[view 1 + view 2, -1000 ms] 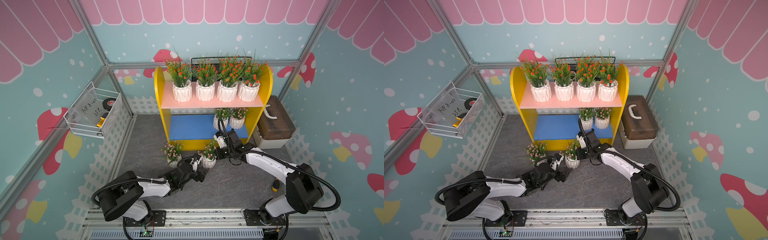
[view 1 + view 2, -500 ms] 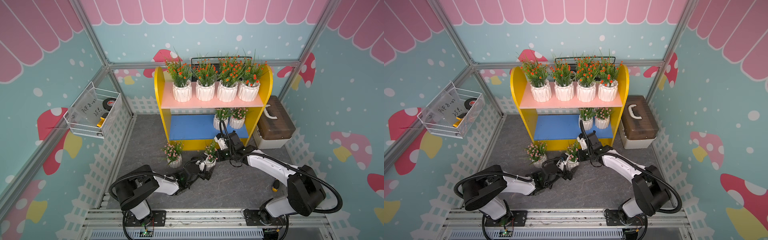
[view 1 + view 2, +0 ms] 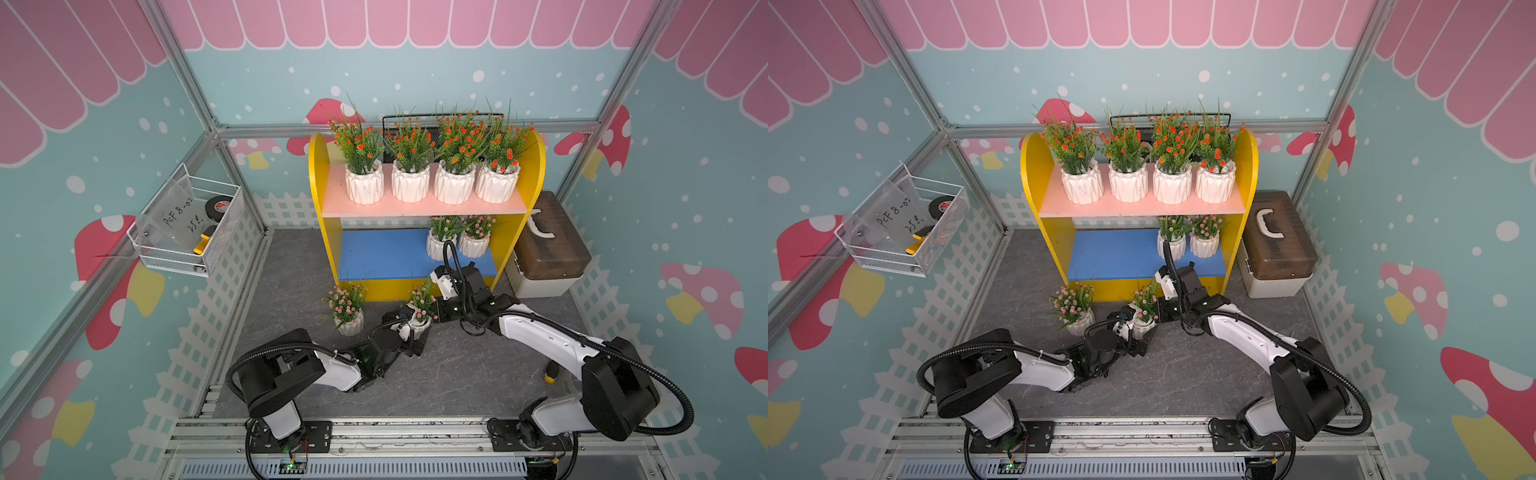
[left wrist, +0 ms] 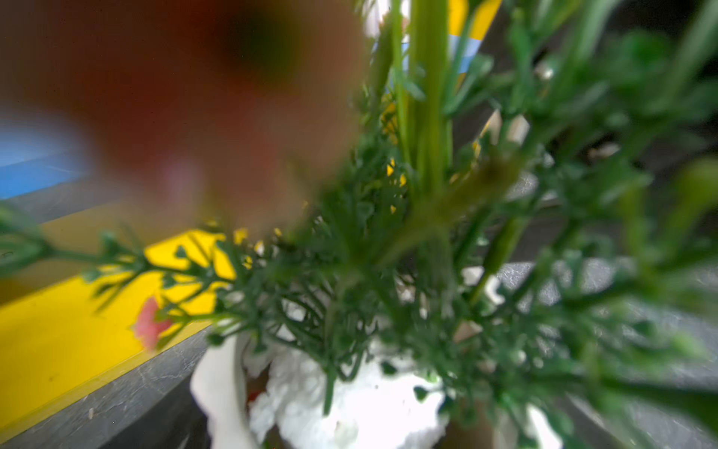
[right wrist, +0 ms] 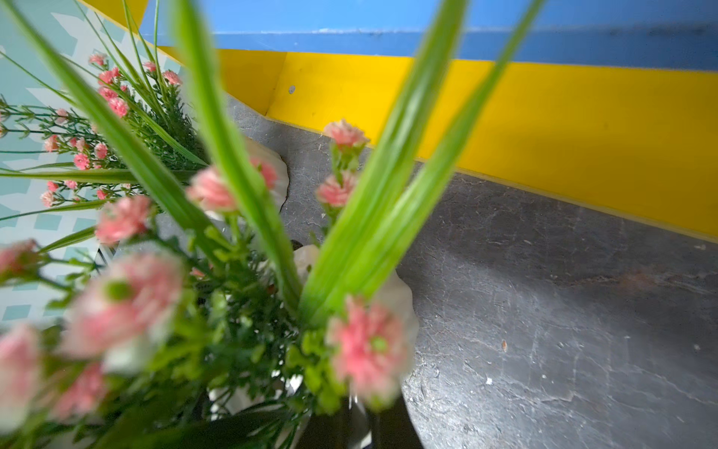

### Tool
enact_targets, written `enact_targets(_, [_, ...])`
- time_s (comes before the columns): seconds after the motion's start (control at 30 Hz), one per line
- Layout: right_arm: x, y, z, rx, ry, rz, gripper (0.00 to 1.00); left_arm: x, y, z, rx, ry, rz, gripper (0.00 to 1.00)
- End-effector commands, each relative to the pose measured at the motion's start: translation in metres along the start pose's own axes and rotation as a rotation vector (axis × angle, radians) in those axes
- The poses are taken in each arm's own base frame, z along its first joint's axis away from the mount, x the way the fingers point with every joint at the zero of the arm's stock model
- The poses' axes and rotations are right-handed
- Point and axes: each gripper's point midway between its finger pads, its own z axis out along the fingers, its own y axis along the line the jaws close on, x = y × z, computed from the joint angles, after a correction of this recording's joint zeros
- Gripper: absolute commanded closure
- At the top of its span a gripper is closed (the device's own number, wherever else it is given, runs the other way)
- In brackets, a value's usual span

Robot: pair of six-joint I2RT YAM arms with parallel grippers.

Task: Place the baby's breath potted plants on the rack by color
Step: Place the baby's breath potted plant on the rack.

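Observation:
The rack (image 3: 318, 174) holds several orange-flowered baby's breath potted plants (image 3: 365, 187) on its pink board and two pink-flowered ones (image 3: 473, 245) at the right of its blue board. In both top views two more pink-flowered plants stand on the grey floor in front: one alone (image 3: 347, 324), one (image 3: 419, 322) between my arms. My left gripper (image 3: 413, 330) has a finger on each side of that pot (image 4: 361, 408); foliage hides whether they press it. My right gripper (image 3: 438, 309), shut, sits against the same plant's right side, its fingers hidden by sprigs in the right wrist view.
A brown-lidded box (image 3: 548, 245) stands right of the rack. A white wire basket (image 3: 187, 232) hangs on the left wall and a black wire basket (image 3: 440, 120) sits behind the rack. A small yellow and black item (image 3: 550, 376) lies by the right arm.
My left arm has reached forward to the right-hand floor pot and its jaws have narrowed around it. The right gripper has shifted slightly beside the same plant.

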Motion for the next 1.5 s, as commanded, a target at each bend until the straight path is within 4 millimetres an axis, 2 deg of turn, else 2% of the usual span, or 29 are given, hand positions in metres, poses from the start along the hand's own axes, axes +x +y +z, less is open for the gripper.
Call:
enact_targets(0.0, [-0.009, 0.02, -0.009, -0.086, -0.038, -0.015, 0.99, -0.011, 0.008, 0.005, -0.053, -0.038, -0.008, 0.11])
enact_targets(0.13, [-0.004, 0.018, -0.009, -0.078, -0.034, -0.017, 0.93, -0.014, 0.014, 0.002, -0.089, -0.067, -0.014, 0.15])
enact_targets(0.27, [-0.001, 0.013, -0.009, -0.059, -0.036, -0.013, 0.87, -0.02, 0.012, 0.001, -0.079, -0.082, -0.016, 0.17])
enact_targets(0.43, [-0.004, 0.008, -0.015, -0.036, -0.059, -0.011, 0.74, -0.024, 0.011, 0.001, -0.073, -0.088, -0.018, 0.18])
enact_targets(0.6, [-0.011, -0.003, -0.032, 0.002, -0.099, 0.0, 0.7, -0.027, 0.011, 0.0, -0.074, -0.088, -0.013, 0.18])
enact_targets(0.77, [-0.009, -0.033, -0.059, 0.084, -0.154, 0.043, 0.68, -0.039, 0.011, -0.003, -0.077, -0.094, -0.01, 0.18])
enact_targets(0.93, [0.005, -0.06, -0.078, 0.169, -0.176, 0.079, 0.65, -0.057, 0.011, -0.005, -0.086, -0.096, 0.0, 0.19])
enact_targets(1.07, [0.015, -0.072, -0.082, 0.196, -0.176, 0.099, 0.65, -0.074, 0.012, -0.009, -0.091, -0.106, 0.006, 0.19])
enact_targets(1.27, [0.024, -0.077, -0.08, 0.198, -0.163, 0.111, 0.65, -0.104, 0.015, -0.011, -0.117, -0.11, 0.023, 0.19])
enact_targets(1.47, [0.028, -0.078, -0.081, 0.197, -0.167, 0.109, 0.65, -0.135, 0.031, -0.01, -0.145, -0.115, 0.005, 0.19])
